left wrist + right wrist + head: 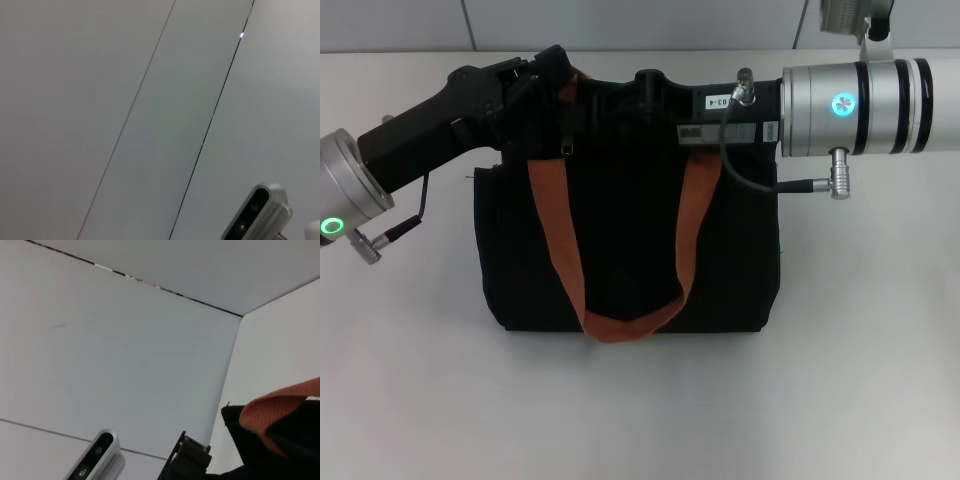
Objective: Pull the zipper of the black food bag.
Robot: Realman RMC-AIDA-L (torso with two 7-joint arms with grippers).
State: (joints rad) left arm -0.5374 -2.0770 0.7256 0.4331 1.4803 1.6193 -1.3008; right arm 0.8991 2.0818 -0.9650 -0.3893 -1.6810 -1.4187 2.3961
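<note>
Black food bag point(630, 250) upright, both grippers at its top edge, jaws' state unclear

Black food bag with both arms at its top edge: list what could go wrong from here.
1. Both hands, left hand and right hand, crowd the top edge of the black food bag; they might collide.
2. An orange handle runs up under the left hand and could snag.
3. The bag lies loose on the white table, so a pull may drag it.
</note>
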